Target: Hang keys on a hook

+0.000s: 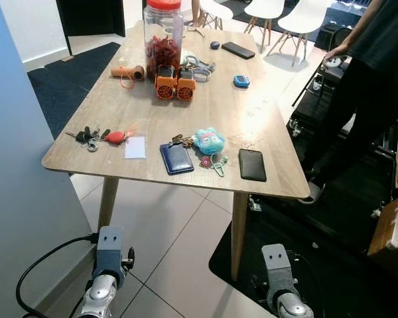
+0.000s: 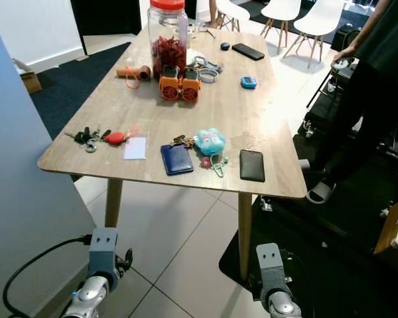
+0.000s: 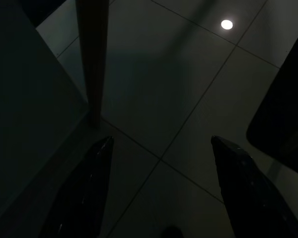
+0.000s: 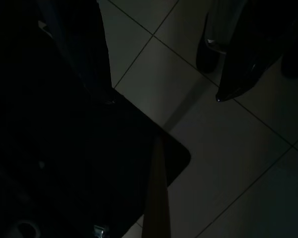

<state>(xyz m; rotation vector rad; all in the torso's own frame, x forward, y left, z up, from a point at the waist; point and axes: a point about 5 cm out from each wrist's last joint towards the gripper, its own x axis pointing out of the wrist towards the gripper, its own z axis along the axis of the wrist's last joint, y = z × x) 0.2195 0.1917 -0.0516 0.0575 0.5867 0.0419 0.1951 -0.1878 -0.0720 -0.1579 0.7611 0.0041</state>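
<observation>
A bunch of keys (image 1: pixel 86 137) with a black fob and a red tag (image 1: pixel 115 137) lies near the left front corner of the wooden table (image 1: pixel 152 99). A second, smaller bunch of keys (image 1: pixel 181 140) lies beside a teal plush charm (image 1: pixel 209 140) near the front edge. Both arms hang low below the table, the left arm (image 1: pixel 109 258) by the table's left leg and the right arm (image 1: pixel 277 268) by its right leg. In the dark wrist views my left gripper (image 3: pixel 161 141) and my right gripper (image 4: pixel 164 99) are open over floor tiles, holding nothing.
On the table: a blue wallet (image 1: pixel 176 158), a white card (image 1: pixel 135 147), a black phone, a black card holder, a red-lidded jar (image 1: pixel 162 36), two orange blocks (image 1: pixel 175 85). A person (image 1: pixel 371 73) stands at the right. A grey-blue wall (image 1: pixel 20 199) is close on the left. A black mat (image 1: pixel 331 265) lies on the right floor.
</observation>
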